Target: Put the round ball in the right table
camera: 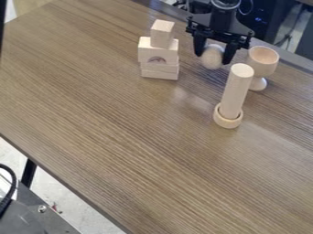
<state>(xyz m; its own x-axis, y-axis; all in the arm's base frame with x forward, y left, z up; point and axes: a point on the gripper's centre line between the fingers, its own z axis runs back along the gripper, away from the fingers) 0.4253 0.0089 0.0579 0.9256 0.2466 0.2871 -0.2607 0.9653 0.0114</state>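
Black gripper [213, 58] at far side of wooden table [110, 119] — round ball [212, 61] clasped between fingers; goblet [263, 66] near, cylinder [235, 91] upright in ring [227, 122] — blocks [158, 50] stacked.

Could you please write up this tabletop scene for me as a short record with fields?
surface: brown wood-grain table
gripper: black, near the table's far edge, at the ball
ball: round, pale wood; whether it is gripped or merely surrounded cannot be told
block stack: left of the ball in the picture, smallest block on top
cylinder: upright, its foot inside a ring
goblet: upright, beyond the cylinder and to the picture's right of the ball
task status: ball not yet released on the table
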